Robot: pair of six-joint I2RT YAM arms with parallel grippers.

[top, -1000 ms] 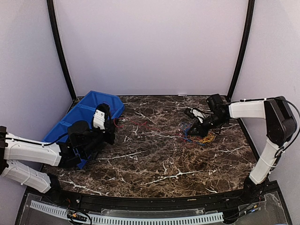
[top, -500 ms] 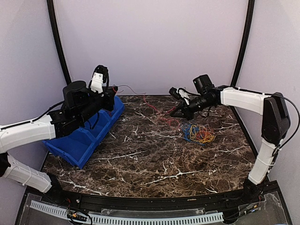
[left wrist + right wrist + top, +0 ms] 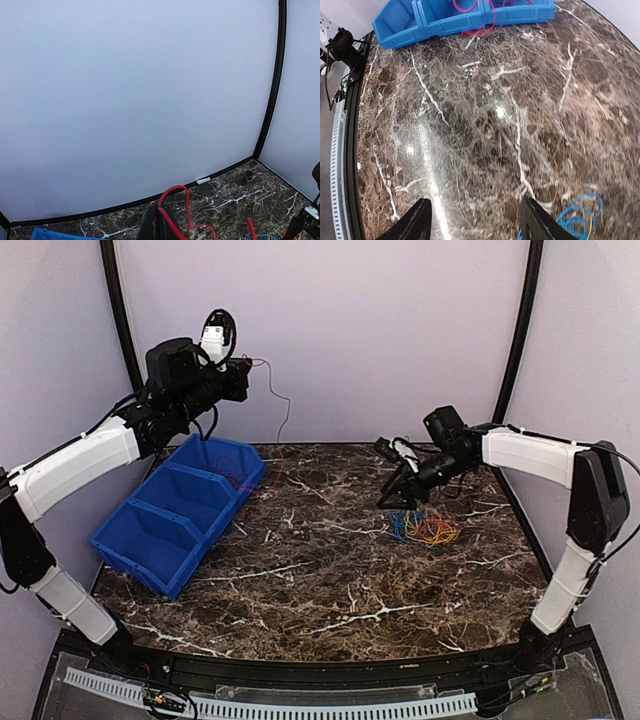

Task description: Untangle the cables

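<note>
Raised to upper left, my left gripper (image 3: pixel 242 368) clamps the red cable (image 3: pixel 174 188); right gripper (image 3: pixel 475 222) gapes empty; blue-yellow tangle (image 3: pixel 428 530) remains.

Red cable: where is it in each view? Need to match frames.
Top external: red cable hangs upper left, trailing down to the blue bin.
Left wrist: bottom centre, looping up; bin at bottom-left corner.
Right wrist: top edge, spilling over the bin wall.
Shared landmark: the blue bin.
</note>
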